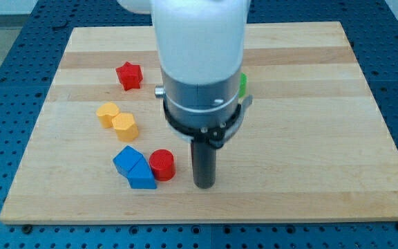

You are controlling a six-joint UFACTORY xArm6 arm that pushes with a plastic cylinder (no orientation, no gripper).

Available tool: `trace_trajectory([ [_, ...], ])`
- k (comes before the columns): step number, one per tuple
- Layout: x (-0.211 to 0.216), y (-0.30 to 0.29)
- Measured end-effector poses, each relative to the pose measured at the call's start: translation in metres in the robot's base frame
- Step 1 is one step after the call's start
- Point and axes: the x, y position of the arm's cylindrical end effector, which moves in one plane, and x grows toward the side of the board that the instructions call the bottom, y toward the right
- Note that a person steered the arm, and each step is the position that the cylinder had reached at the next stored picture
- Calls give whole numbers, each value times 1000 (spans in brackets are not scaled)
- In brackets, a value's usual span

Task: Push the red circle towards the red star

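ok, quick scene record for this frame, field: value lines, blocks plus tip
board: wooden table top
red circle: near the view's bottom, touching the blue blocks on its left
red star: toward the view's upper left, standing alone
blue blocks: two, pressed together; exact shapes unclear
yellow blocks: two, touching, between star and circle
green block: mostly hidden behind the arm
my tip: just right of the red circle, small gap visible
task state: circle far from star, yellow blocks near the direct path
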Motion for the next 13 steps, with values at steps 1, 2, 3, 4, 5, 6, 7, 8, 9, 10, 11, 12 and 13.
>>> trace_trajectory([
  [1,9,-6],
  [2,-7,-8],
  [3,-33,-19],
  [4,-37,-25],
  [5,-18,-25],
  [6,-3,-30],
  [7,-3,-49],
  [8,-16,-69],
  [9,-38,-76],
  [10,-69,-76],
  [11,-90,-76],
  [12,-103,-76],
  [13,-112,-79],
])
